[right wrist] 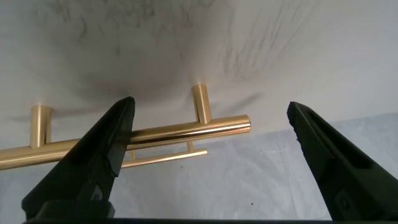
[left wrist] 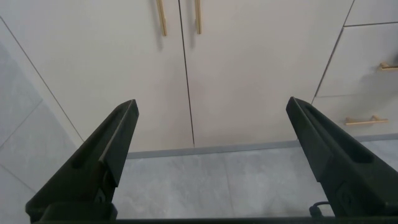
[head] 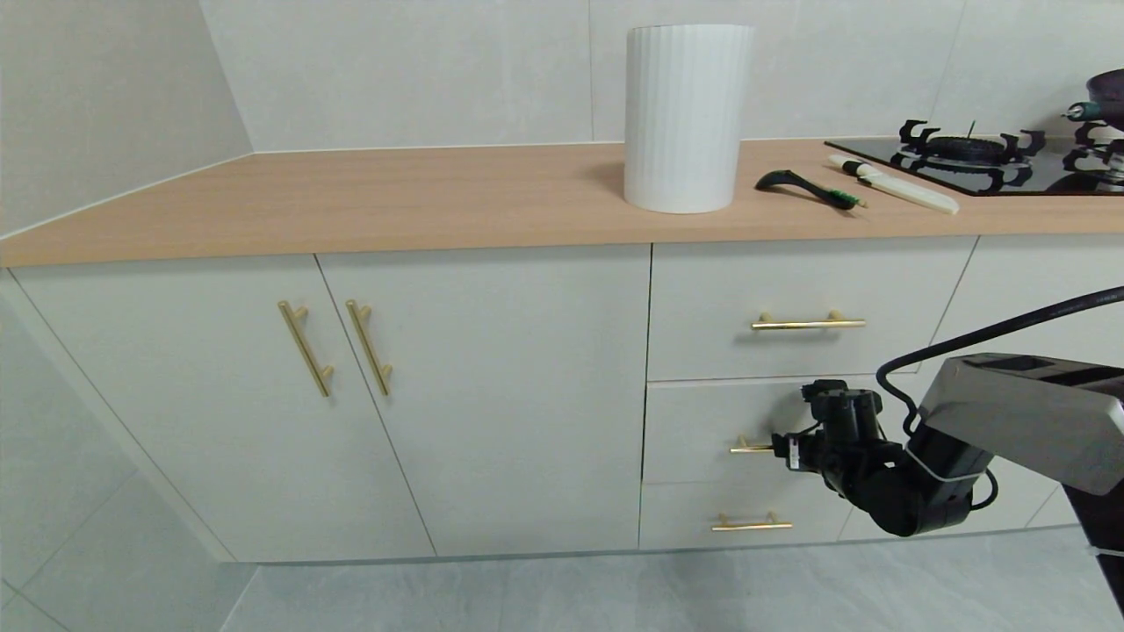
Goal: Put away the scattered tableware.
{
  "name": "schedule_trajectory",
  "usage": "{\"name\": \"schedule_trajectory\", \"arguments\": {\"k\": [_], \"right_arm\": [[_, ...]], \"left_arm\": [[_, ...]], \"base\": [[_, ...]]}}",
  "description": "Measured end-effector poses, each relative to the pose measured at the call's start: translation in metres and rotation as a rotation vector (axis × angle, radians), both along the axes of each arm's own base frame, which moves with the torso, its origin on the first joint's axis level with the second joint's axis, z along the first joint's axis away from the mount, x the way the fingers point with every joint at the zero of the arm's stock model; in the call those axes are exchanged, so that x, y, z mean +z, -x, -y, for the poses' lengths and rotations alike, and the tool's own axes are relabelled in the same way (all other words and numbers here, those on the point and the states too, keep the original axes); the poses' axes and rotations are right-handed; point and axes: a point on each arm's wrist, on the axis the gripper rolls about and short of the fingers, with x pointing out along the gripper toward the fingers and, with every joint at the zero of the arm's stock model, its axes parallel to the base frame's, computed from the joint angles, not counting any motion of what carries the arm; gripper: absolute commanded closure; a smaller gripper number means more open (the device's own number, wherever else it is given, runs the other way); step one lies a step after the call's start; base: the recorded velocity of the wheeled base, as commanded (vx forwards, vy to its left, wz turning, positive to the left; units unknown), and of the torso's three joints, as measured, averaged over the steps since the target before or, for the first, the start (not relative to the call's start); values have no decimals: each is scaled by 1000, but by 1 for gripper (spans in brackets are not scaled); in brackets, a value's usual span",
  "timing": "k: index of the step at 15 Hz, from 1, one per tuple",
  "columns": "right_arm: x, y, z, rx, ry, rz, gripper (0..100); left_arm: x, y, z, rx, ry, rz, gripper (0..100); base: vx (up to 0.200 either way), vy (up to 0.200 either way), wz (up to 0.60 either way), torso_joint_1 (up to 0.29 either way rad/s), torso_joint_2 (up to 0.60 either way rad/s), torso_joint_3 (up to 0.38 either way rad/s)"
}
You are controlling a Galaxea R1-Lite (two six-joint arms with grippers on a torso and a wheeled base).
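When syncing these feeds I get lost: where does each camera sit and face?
Head view: on the head, facing forward and down at the countertop and cabinet doors; the right gripper is at the middle drawer handle.
Left wrist view: on the left wrist, facing the cabinet doors and floor; the left gripper is open.
Right wrist view: on the right wrist, close to that handle; the right gripper is open.
Shared: head and right wrist views both show that handle.
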Motion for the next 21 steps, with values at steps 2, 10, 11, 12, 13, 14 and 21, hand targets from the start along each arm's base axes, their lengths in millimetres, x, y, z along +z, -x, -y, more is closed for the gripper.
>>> {"name": "schedule_trajectory", "arguments": {"k": [2,10,11,12,13,14,21], "right_arm": [[1,3,1,3,6,-19,0],[50,40,5,101,-28,-260,0],[69,48,6,124,-48,-282,0],[92,57,7,140,-63,-281,0],[113,66,8,154,-76,-269,0],[137,77,9,174,-90,-250,0],[204,101,-1,245,-154,-26,0]], "left_arm": [[0,0,0,0,-1,0,0],[0,0,0,0,0,0,0],[0,0,0,0,0,0,0],[0,0,0,0,-1,0,0],[0,0,0,0,0,0,0],[0,0,0,0,0,0,0],[0,0,0,0,0,0,0]], "base": [[0,0,0,0,0,0],[0,0,0,0,0,0],[0,0,0,0,0,0],[0,0,0,0,0,0],[0,0,0,0,0,0],[0,0,0,0,0,0],[0,0,0,0,0,0]]}}
